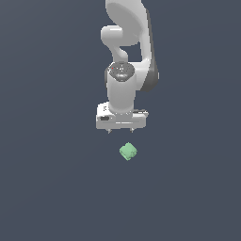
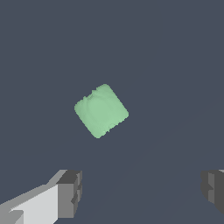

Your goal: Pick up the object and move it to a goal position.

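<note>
**Green lump free, hand wide open**

Green and bumpy, the object sits on the dark grey floor, just below the middle of the exterior view. I see my white gripper hanging above it, not touching. Its fingers are spread wide and hold nothing. I can read no writing anywhere.

**Cut off and out of sight**

Arm cropped by the exterior view's top edge; base and upper links unseen. Fingertips tiny there, only two small nubs under the gripper, pads not discernible. In the wrist view, fingers sliced by the frame's edges, tips still shown. Underside of the object hidden in both views.
</note>
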### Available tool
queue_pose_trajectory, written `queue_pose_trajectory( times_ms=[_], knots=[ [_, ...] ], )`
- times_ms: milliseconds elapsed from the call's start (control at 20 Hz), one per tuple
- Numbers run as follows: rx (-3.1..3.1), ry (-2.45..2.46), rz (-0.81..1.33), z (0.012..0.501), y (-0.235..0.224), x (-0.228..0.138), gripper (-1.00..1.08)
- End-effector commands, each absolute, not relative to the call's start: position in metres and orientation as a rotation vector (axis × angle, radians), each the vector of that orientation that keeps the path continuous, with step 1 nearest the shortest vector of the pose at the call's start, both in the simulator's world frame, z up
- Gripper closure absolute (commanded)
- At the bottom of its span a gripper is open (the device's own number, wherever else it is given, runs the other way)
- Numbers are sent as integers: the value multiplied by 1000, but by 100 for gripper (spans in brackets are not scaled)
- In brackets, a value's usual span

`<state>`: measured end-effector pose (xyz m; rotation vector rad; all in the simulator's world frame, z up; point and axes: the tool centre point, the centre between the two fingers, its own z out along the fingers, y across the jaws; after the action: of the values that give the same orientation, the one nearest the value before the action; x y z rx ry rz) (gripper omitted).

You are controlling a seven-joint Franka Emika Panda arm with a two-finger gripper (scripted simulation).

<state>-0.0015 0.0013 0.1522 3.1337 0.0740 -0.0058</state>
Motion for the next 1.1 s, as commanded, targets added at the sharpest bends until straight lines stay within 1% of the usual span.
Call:
queue_pose_trajectory(
  times_ms=[0,1050],
  knots=[
    [3131,120,-7,149,3,1,-92],
    [3004,906,-4,100,33,38,-92]
  ],
)
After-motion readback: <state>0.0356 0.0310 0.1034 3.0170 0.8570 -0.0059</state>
